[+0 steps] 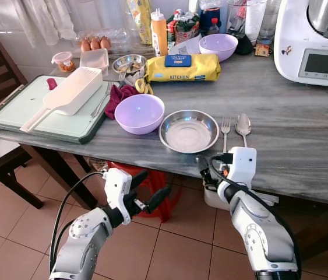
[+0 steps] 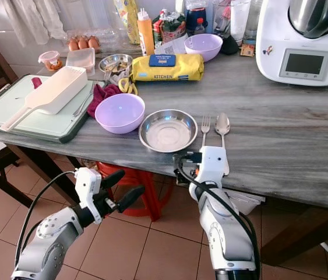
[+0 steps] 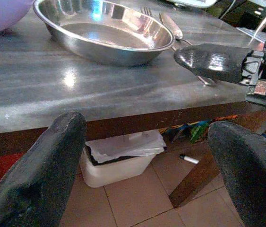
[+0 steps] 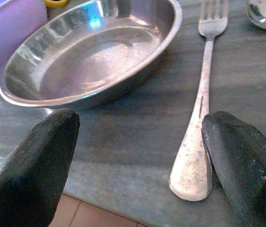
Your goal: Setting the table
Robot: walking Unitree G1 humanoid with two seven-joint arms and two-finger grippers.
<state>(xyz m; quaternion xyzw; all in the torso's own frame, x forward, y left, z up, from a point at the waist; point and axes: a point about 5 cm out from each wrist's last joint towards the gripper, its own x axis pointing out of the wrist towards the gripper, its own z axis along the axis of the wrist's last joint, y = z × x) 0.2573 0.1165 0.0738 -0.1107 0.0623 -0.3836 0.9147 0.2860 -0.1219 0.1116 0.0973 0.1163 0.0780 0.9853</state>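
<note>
Steel plate (image 1: 189, 131) sits near the front edge of the grey table (image 1: 303, 134), empty. Fork (image 1: 225, 131) lies just beside the plate on its right, tines pointing away from the robot, and spoon (image 1: 243, 127) lies just beside the fork, further right. Purple bowl (image 1: 139, 113) is just left of the plate, rims near or touching, cannot tell which. 2nd purple bowl (image 1: 218, 46) stands at the back, behind a yellow pack (image 1: 182, 67) marked KITCHEN. Green tray (image 1: 12, 114) at the table's left end carries a white scoop-shaped container (image 1: 70, 93). Red cloth (image 1: 119, 97) lies between tray and near bowl. White kitchen machine (image 1: 315, 44) stands at the back right.

Right gripper (image 4: 137, 156) is at the table's front edge by the fork handle, jaws spread wide, holding nothing; in the right wrist view 1 finger (image 4: 246, 165) is just beside the handle end, the other (image 4: 33, 165) sits below the plate's near rim.

Left gripper (image 1: 146, 189) hangs below the tabletop, in front of the table edge and left of the plate, jaws wide open and empty. Left wrist view looks over the table's front edge toward a white bin (image 3: 118, 161) on the tiled floor (image 3: 137, 203).
</note>
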